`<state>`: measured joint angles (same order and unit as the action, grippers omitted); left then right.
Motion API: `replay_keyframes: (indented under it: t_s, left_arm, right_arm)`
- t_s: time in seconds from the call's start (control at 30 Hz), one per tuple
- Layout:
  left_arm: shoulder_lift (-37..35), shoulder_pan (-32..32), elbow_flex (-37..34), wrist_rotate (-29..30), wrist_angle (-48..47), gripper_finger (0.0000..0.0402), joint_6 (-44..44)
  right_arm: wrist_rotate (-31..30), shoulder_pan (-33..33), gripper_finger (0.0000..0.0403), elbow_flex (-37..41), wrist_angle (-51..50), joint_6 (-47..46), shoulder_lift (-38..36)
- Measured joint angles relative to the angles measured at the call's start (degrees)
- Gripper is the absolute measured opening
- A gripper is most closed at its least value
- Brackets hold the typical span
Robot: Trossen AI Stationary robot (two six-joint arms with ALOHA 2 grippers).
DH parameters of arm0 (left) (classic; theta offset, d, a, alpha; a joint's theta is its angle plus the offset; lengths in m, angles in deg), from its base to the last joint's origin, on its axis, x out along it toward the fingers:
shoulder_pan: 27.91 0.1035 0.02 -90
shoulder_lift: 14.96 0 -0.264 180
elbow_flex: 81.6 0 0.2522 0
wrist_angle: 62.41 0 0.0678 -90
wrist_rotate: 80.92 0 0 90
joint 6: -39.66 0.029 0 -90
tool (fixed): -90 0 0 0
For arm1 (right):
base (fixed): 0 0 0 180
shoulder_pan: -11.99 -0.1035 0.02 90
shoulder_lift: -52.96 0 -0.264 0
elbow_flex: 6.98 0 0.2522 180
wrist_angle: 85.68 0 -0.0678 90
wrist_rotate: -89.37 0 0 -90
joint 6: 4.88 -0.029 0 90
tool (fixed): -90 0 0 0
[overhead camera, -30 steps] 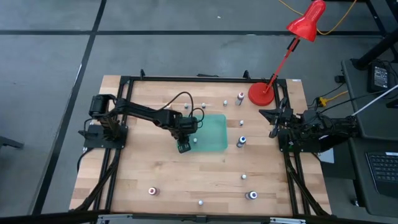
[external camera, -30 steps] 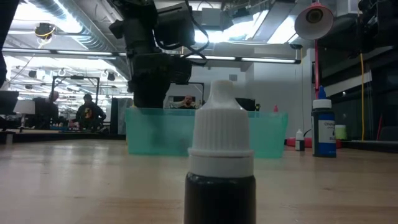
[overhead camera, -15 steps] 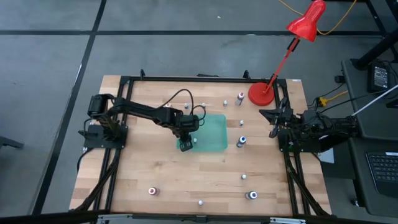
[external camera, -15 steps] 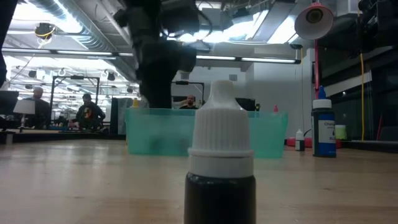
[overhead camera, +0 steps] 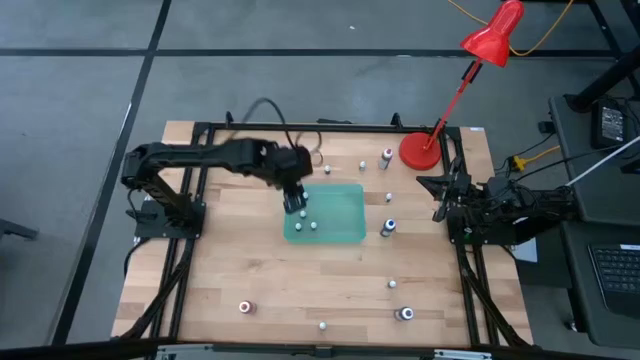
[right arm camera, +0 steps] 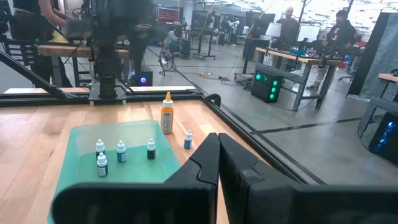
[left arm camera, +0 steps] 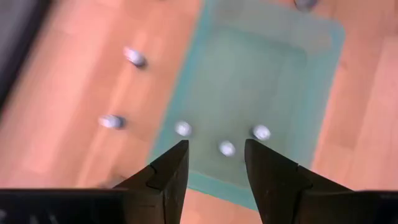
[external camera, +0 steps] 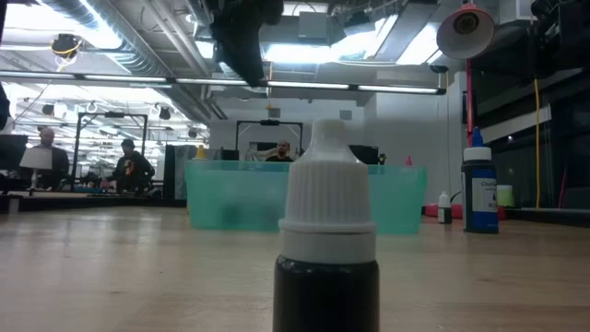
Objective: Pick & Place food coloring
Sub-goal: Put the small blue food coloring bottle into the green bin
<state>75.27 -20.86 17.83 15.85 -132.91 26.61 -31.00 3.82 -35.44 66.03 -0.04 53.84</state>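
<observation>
Left gripper (overhead camera: 295,206) spread empty above tray (overhead camera: 345,232) holding four bottles (overhead camera: 303,222); right gripper (overhead camera: 440,198) clenched, parked.

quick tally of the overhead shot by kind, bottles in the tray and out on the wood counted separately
green tray: 1
bottles in tray: 4
bottles on bare wood: 9 that show from above
red lamp: 1
total: 15
</observation>
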Motion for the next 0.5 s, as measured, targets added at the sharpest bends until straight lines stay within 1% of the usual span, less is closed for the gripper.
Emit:
replay_keyframes:
  t_s: [0.1,0.23,0.4,0.5]
  left_arm:
    - [-1.76,3.04,0.7,0.86,-0.22,0.0152,2.3]
    - [-1.67,7.9,1.28,0.37,-0.07,0.0152,7.18]
    - [1.05,13.76,1.34,-0.51,0.98,0.0152,11.61]
    - [3.09,17.35,1.35,-1.5,1.37,0.0153,12.83]
  right_arm:
    - [0.0,0.01,0.0012,0.0,-0.01,0.07,-0.01]
    - [-0.01,0.02,0.0012,0.0,0.02,0.11,0.0]
    - [-0.04,0.02,0.0012,0.0,0.07,0.01,0.0]
    - [-0.14,0.01,0.0012,0.0,0.36,0.36,-0.01]
